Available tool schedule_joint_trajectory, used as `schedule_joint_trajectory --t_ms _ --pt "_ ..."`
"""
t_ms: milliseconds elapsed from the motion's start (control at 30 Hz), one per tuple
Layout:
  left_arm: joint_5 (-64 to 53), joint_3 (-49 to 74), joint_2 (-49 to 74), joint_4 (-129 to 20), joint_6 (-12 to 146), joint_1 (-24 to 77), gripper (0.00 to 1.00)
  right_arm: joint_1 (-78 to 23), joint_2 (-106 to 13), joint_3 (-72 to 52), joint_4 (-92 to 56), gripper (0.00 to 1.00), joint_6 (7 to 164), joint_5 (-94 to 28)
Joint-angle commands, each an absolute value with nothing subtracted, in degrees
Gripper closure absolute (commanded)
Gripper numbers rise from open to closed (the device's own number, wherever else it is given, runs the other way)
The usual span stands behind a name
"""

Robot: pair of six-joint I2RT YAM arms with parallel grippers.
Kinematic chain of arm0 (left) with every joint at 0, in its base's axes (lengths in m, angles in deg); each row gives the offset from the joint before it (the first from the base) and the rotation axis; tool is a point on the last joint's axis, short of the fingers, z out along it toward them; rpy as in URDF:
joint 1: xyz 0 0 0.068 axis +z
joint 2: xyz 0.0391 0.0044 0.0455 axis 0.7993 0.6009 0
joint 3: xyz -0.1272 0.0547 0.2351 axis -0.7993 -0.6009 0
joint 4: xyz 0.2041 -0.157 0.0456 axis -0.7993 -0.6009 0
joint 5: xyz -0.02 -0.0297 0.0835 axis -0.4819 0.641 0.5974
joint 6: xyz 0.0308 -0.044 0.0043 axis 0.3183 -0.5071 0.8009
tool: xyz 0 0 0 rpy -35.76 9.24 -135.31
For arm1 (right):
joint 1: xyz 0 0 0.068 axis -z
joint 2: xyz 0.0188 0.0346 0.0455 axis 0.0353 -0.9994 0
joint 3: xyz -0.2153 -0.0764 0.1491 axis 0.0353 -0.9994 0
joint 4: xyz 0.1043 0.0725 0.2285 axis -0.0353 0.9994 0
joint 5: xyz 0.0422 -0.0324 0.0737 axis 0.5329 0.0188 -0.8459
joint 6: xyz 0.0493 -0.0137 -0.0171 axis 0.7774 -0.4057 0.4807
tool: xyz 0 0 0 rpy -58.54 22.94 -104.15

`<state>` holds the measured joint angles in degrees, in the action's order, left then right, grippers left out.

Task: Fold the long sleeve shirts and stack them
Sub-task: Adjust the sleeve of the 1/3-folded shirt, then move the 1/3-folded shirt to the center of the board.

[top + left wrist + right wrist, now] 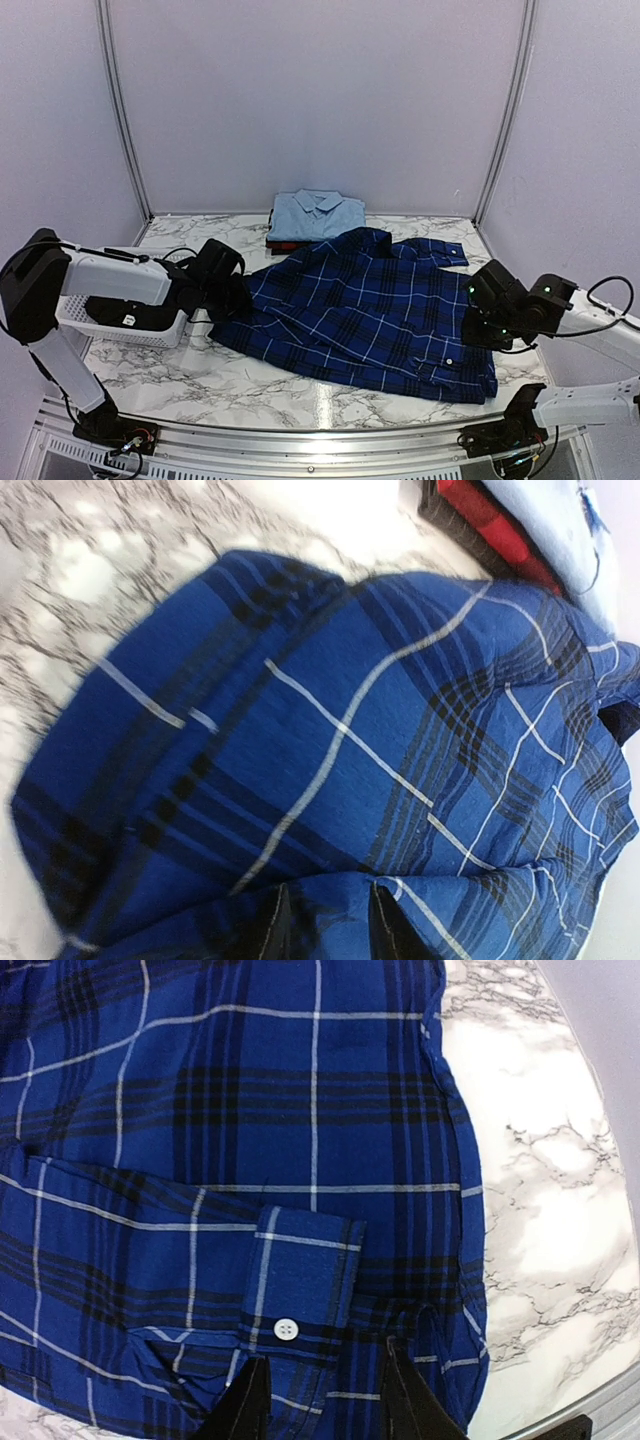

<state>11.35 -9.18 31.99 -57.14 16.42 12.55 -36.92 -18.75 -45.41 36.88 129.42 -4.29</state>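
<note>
On marble (200, 385) — one navy shirt (360, 310) spread, two folded shirts (315, 218) behind.

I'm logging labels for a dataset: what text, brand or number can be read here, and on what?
None: no readable words, brands or numbers show on the navy plaid shirt, the light blue shirt, the basket or the table.
</note>
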Motion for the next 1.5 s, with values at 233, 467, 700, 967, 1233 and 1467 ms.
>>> schedule_joint_trajectory --t_ms 233,467,700,967,1233,1467 --pt "5.98 -2.81 24.94 -64.95 31.39 9.65 0.67 -43.67 -25.96 -38.82 21.64 0.66 124.33 -12.13" --pt "5.21 -3.24 32.62 -63.98 30.32 5.88 0.87 -49.2 -38.72 -35.21 15.4 0.67 124.87 -12.13" --pt "9.33 -10.64 35.31 -60.72 28.88 5.82 0.89 -51.58 -40.52 -43.97 6.21 0.67 129.12 -14.84" --pt "14.78 -17.42 33.75 -60.98 24.12 0.84 0.89 -55.49 -40.89 -53.7 0.91 0.67 134.62 -15.19" --pt "21.61 -27.59 24.72 -65.5 10.6 -9.43 0.89 -64.11 -38.47 -57.27 5.42 0.67 142.91 -13.34" --pt "23.21 -32.13 17.4 -68.5 4.77 -14.34 0.85 -70.84 -32.42 -58.53 13.48 0.67 149.39 -12.45"
